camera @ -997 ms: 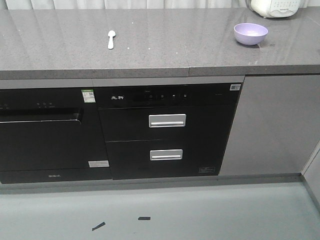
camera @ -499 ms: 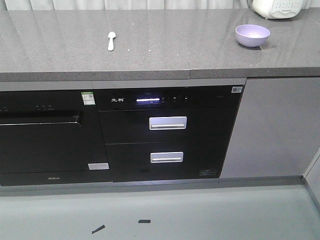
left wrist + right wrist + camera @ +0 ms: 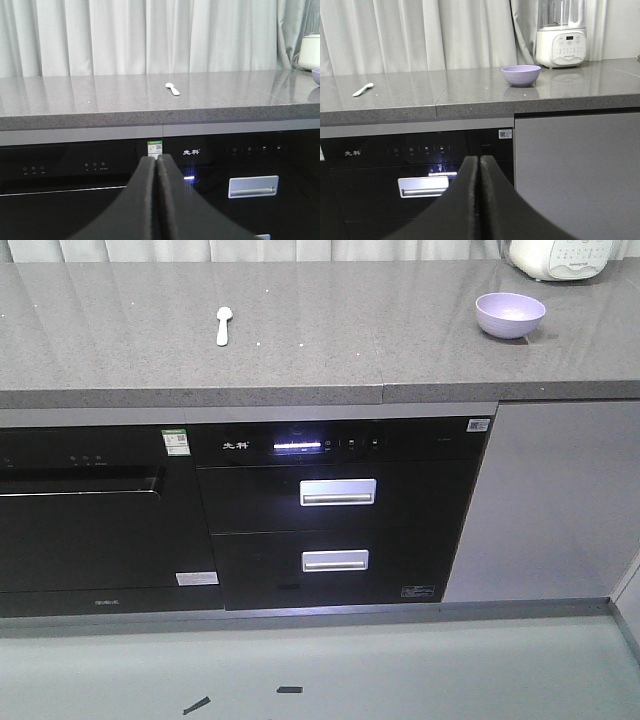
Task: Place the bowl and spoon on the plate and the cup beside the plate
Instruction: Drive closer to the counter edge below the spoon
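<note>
Grey speckled stone makes up the long countertop (image 3: 380, 340), and the two task pieces on it sit well apart. The lavender bowl (image 3: 510, 315) stands upright toward the right end, near a white appliance (image 3: 558, 255) at the back corner. The pale spoon (image 3: 223, 324) lies flat left of the middle, scoop toward the curtains (image 3: 150, 37) and handle toward the counter's front edge. Neither touches anything else. Below the counter is a black built-in unit (image 3: 340, 520) with a lit white strip (image 3: 298, 446) on its control panel and two silver drawer handles (image 3: 337, 492), one above the other. The left gripper (image 3: 158, 161) hangs in front of the cabinets, below counter height, its dark fingers pressed flat together with nothing between them. The right gripper (image 3: 479, 160) is the same: closed tight, empty, low before the black unit, with the bowl above and beyond it. Two small dark scraps (image 3: 289, 689) lie on the floor (image 3: 450, 660).
</note>
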### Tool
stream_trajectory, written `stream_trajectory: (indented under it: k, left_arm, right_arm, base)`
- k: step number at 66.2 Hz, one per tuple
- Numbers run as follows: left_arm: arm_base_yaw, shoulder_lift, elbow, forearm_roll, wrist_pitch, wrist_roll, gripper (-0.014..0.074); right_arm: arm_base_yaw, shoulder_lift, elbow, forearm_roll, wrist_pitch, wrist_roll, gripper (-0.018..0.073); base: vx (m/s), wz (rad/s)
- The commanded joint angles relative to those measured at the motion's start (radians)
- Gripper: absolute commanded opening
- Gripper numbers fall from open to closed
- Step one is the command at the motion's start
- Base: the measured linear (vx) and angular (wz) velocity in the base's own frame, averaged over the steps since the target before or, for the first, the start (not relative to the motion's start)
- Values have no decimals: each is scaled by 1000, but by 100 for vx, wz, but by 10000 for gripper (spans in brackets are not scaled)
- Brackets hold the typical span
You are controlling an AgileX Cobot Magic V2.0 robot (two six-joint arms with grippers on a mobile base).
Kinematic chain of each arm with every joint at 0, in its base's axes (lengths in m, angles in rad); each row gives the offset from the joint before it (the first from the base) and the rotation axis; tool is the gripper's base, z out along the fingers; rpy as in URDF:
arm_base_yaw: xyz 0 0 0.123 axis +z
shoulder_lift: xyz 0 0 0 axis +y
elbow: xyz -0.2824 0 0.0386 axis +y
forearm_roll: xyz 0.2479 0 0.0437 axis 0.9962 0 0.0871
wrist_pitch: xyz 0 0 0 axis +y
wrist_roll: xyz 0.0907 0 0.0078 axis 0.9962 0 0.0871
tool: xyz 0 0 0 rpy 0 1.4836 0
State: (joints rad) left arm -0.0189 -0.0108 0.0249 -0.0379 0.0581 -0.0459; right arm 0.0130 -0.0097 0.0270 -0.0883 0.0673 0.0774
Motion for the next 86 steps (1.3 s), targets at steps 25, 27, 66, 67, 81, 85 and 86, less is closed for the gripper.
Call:
stream_trajectory:
  k: [25, 27, 66, 67, 81, 85, 86]
  left_arm:
    - [0, 4, 30, -1, -68, -5, -6]
    - [0, 4, 30, -1, -68, -5, -6]
    - [0, 4, 30, -1, -68, -5, -6]
    - [0, 4, 30, -1, -68, -5, -6]
    - [0, 4, 30, -1, -68, -5, -6]
    - [0, 4, 30, -1, -68, -5, -6]
    - [0, 4, 30, -1, -68, -5, -6]
  right_arm:
    - [-6, 6, 16, -11, -76, -9, -5]
    - [-6, 6, 16, -11, -76, -9, -5]
    - [-6, 6, 16, -11, -76, -9, -5]
    - [-6, 6, 16, -11, -76, -9, -5]
    - [-6, 6, 16, -11, -76, -9, -5]
    - [-6, 6, 16, -11, -76, -9, -5]
    - [-6, 6, 16, -11, -76, -9, -5]
  base:
    - [4, 1]
    - [5, 1]
    - [6, 1]
    - [6, 1]
    - [6, 1]
    - [6, 1]
    - [6, 1]
